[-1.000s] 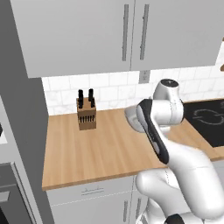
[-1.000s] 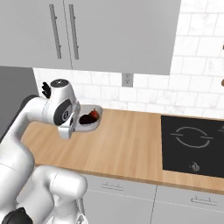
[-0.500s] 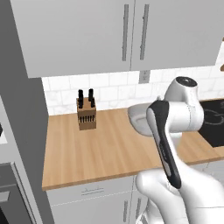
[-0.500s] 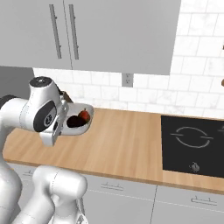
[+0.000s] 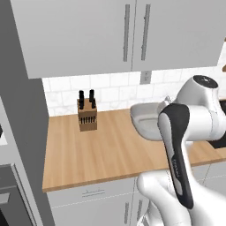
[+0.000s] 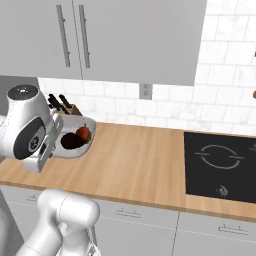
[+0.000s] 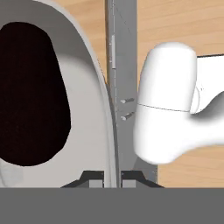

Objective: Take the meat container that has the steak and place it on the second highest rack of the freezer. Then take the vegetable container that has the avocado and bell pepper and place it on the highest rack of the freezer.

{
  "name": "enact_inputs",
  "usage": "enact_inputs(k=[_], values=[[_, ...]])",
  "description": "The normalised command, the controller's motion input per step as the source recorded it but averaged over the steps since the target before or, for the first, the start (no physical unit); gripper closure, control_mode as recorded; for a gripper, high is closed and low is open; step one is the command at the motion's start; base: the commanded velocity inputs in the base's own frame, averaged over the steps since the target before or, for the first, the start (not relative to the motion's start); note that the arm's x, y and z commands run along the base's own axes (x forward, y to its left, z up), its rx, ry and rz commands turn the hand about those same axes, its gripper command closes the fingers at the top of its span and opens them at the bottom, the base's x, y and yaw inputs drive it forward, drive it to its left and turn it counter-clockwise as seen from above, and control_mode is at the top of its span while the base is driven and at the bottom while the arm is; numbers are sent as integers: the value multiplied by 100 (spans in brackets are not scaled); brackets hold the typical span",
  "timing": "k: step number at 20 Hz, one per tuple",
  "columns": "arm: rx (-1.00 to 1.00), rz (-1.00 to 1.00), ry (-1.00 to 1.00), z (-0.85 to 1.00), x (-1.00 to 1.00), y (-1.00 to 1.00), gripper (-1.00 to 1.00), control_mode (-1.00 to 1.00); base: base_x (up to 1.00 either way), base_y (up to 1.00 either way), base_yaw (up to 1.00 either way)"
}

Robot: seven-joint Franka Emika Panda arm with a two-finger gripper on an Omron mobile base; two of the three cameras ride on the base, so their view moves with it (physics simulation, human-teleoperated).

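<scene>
Pinching the thin wall of the vegetable container (image 7: 94, 109), the fingers (image 7: 112, 178) are seen nearly shut, one dark tip on each side of the rim. The oblong pale grey tray is held above the wooden counter (image 6: 145, 160), near the knife block (image 5: 87, 115), its open side facing upward. The dark avocado (image 6: 73, 141) and the reddish bell pepper (image 6: 84, 133) are seen touching inside it.

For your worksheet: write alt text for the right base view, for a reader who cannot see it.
A white robot arm holds the vegetable container, an oblong pale grey tray with the avocado and the bell pepper inside, above a wooden counter. A knife block stands behind it, a black hob to the right.
</scene>
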Motion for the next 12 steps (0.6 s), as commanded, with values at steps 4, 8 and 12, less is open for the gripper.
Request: enact_inputs(k=[4, 8, 12], values=[[0, 0, 0, 47, -58, 8, 100, -100, 0, 0, 0], [0, 1, 0, 39, -31, -4, 100, -100, 0, 0, 0], [-1, 1, 0, 16, -21, -38, 100, -100, 0, 0, 0]])
